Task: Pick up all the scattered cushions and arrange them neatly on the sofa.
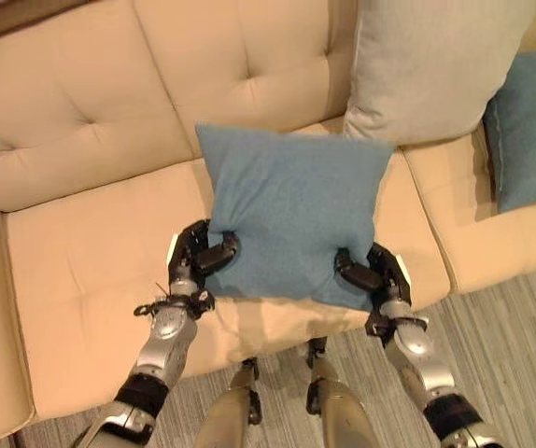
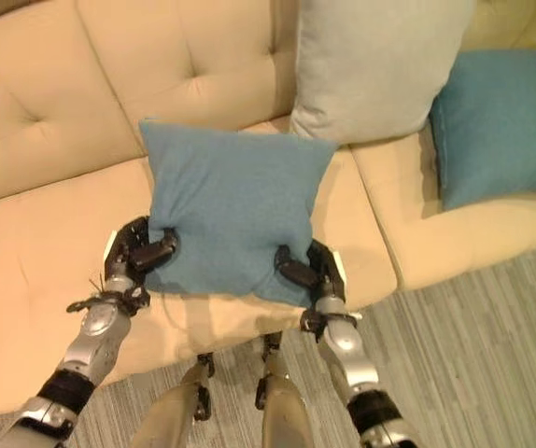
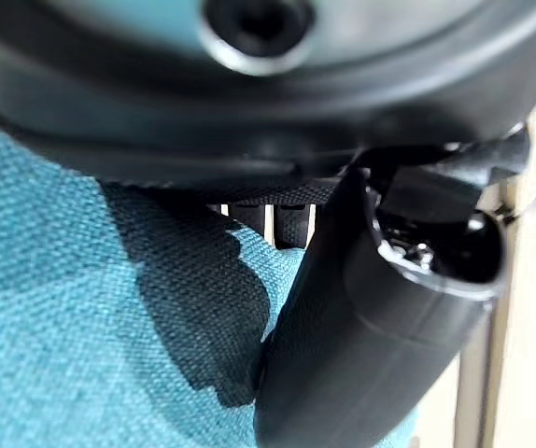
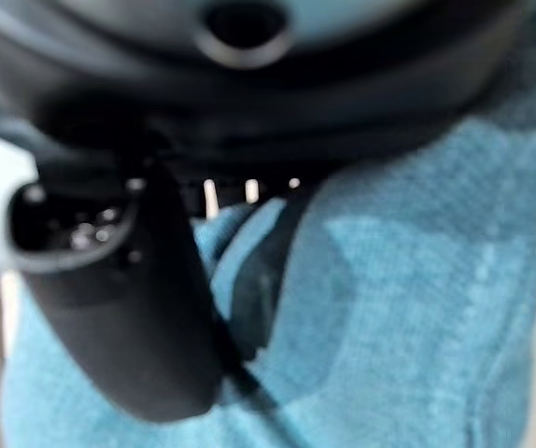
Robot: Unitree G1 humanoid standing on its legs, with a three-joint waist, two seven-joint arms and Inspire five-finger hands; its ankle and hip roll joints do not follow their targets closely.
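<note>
A blue cushion (image 1: 291,210) is held over the beige sofa's (image 1: 91,252) seat, its far edge near the backrest. My left hand (image 1: 196,254) grips its near left corner, thumb pressed on top of the cloth (image 3: 109,317). My right hand (image 1: 373,273) grips the near right corner the same way, thumb over the blue fabric (image 4: 389,308). A pale grey cushion (image 1: 431,65) leans upright against the backrest just right of the blue one. Another blue cushion (image 2: 501,121) rests on the sofa's right part.
The sofa's left seat (image 2: 25,271) lies bare beside the held cushion. Grey striped floor (image 2: 473,355) runs along the sofa's front edge at the lower right.
</note>
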